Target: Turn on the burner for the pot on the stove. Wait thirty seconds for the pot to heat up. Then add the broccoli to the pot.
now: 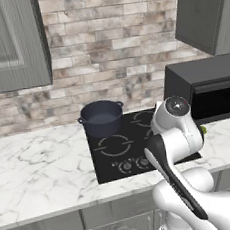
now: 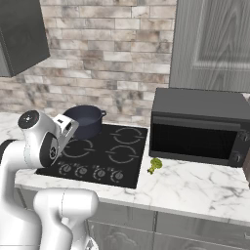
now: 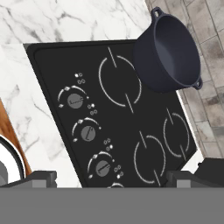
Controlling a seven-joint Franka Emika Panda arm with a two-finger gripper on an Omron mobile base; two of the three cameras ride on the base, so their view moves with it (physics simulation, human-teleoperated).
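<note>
— Since our gripper [image 3: 109,186] hangs spread wide and empty above the stove [image 3: 131,131], which way do we go?
— Down toward the knobs [image 3: 88,133] just below us; the pot [image 3: 168,52] sits on the far ring, the broccoli [image 2: 155,165] beside the cooktop.

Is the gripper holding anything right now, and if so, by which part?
Nothing is held. The gripper is open above the stove; the broccoli lies on the counter by the microwave.

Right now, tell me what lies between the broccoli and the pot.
In the right base view, only bare cooktop rings and a marble strip separate the broccoli from the pot.
</note>
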